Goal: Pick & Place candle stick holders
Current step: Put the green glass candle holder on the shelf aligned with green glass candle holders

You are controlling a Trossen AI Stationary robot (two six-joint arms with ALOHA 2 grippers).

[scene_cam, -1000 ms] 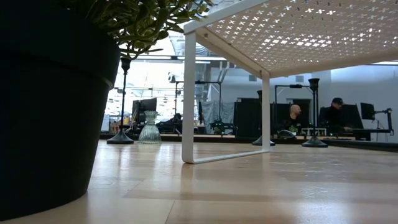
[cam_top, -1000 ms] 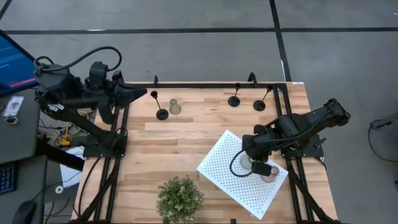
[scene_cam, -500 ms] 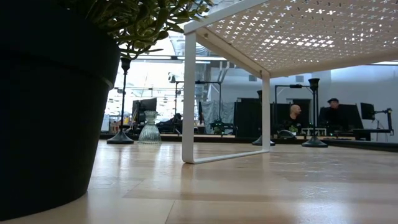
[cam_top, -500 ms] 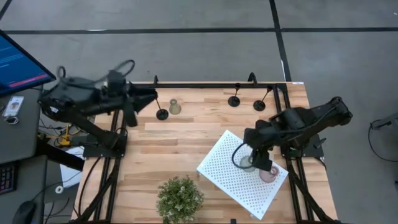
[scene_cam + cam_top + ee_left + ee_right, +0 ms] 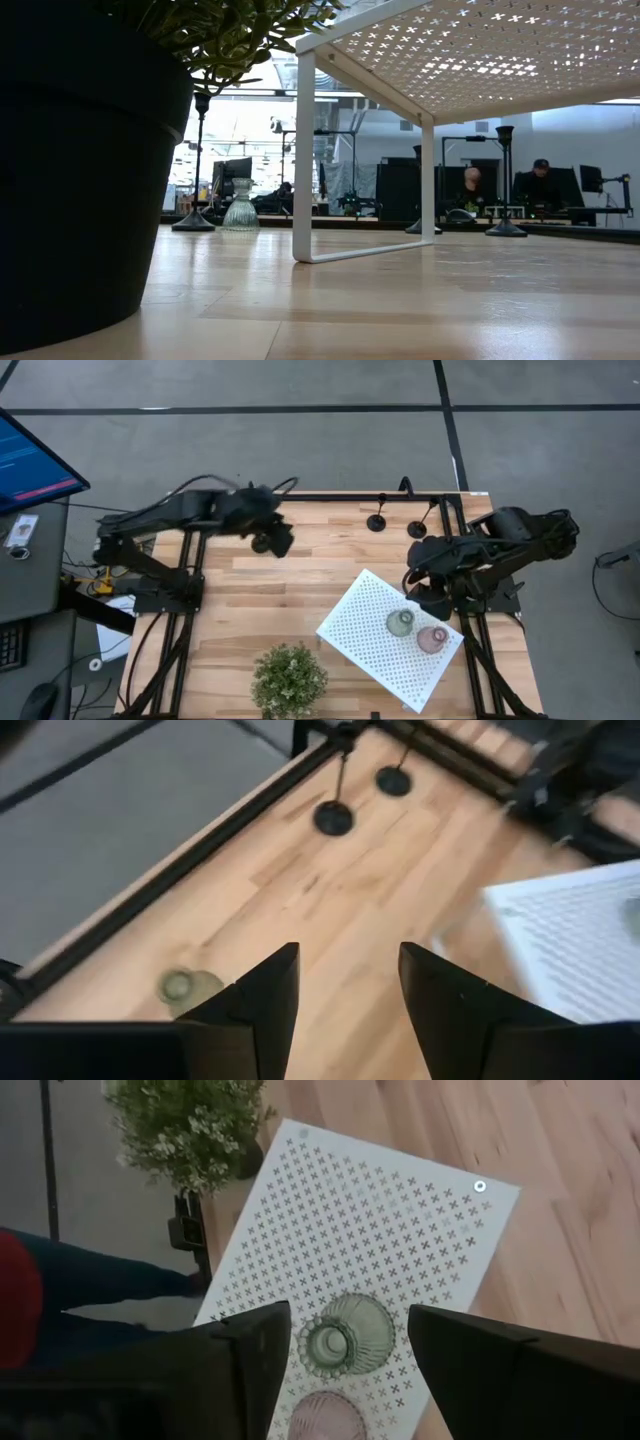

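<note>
Overhead, the table point(image 5: 300, 575) carried the white board point(image 5: 365, 635) with the green holder point(image 5: 400, 622) and pink holder point(image 5: 433, 639) on top; the low view saw only the board's underside, not those two. Plant point(image 5: 289, 678) sat at the near edge. Left gripper point(image 5: 340, 1010) was over the far-left area, jaws apart and empty, hiding overhead the beige holder point(image 5: 240, 206) and one black holder point(image 5: 196, 165) that the low view showed side by side. Right gripper point(image 5: 350, 1355) hung just off the board, jaws apart, empty. Two black holders point(image 5: 378, 517) stood far right.
</note>
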